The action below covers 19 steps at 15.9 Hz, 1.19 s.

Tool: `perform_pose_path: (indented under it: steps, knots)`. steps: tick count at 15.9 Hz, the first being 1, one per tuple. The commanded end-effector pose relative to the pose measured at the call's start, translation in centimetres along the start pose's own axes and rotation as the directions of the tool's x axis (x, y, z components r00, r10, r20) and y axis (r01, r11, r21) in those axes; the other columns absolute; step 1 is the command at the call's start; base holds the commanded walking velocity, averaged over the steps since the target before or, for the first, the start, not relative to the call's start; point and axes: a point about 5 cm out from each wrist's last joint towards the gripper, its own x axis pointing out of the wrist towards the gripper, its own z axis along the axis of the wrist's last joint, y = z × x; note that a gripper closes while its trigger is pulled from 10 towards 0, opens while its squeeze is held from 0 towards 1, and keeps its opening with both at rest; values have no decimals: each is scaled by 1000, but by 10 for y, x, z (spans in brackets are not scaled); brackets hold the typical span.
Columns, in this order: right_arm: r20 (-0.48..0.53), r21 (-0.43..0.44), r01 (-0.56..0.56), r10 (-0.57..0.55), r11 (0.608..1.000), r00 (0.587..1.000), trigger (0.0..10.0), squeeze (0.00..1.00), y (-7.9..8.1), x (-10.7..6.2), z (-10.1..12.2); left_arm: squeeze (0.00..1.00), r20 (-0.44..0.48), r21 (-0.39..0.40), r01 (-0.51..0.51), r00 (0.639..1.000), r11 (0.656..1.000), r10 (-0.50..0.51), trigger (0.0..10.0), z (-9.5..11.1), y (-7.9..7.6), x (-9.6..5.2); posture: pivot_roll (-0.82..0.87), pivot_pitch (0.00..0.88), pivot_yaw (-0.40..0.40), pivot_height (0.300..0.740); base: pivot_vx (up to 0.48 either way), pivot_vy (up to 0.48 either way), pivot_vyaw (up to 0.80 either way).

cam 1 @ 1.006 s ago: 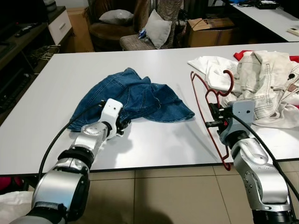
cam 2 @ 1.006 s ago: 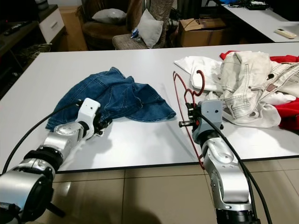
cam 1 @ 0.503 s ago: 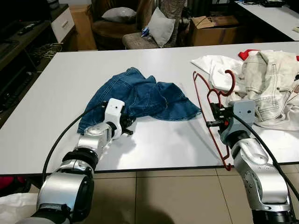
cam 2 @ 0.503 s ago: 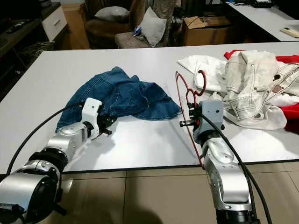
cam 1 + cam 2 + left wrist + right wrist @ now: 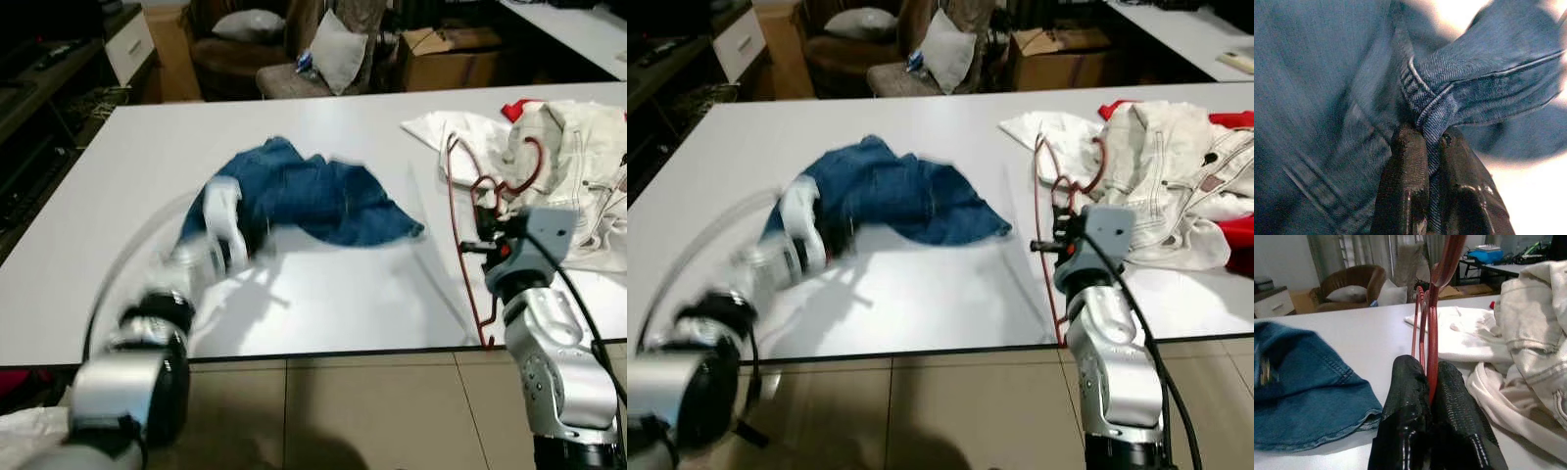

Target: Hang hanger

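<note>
Blue jeans (image 5: 323, 196) lie crumpled in the middle of the white table (image 5: 127, 166). My left gripper (image 5: 233, 235), blurred by motion, is at their near left edge; the left wrist view has it (image 5: 1428, 139) shut on a seamed denim fold (image 5: 1449, 93). A red wire hanger (image 5: 458, 225) stands upright to the right of the jeans, its hook (image 5: 530, 162) against the pale clothes. My right gripper (image 5: 478, 245) is shut on the hanger's wire (image 5: 1426, 328), and its black fingers (image 5: 1405, 382) pinch it near the hook.
A heap of white and cream clothes (image 5: 568, 166) with a red garment (image 5: 515, 106) covers the table's right end. Behind the table stand an armchair with cushions (image 5: 294, 59) and a cardboard box (image 5: 446, 49). A tiled floor (image 5: 343, 411) lies below the front edge.
My right gripper has carried the hanger to the right, nearer the white clothes. My left arm is moving fast and blurred, drawing the jeans' edge a little left and away.
</note>
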Motion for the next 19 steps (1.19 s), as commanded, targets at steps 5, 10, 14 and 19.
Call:
perform_pose_path:
  steps: [5,10,14,19]
  knots:
    - [133,49,-246,238,968,962,10000,0,25,-10,21,0,436,-39,203,885,978,-167,0,132,-25,-12,-124,0,98,740,0,0,0]
    - [115,6,-600,595,800,795,10000,0,34,-47,27,0,452,-32,259,865,965,-217,0,153,-30,-24,-117,0,124,740,0,0,0]
    - [52,-3,-613,612,790,789,10000,0,38,-48,17,0,343,14,371,870,928,-353,0,140,-42,-28,-115,0,127,740,0,0,0]
    - [74,36,-318,315,948,946,10000,0,-2,-26,19,0,-65,263,181,983,948,-170,10000,64,-19,-28,-115,0,132,740,0,0,0]
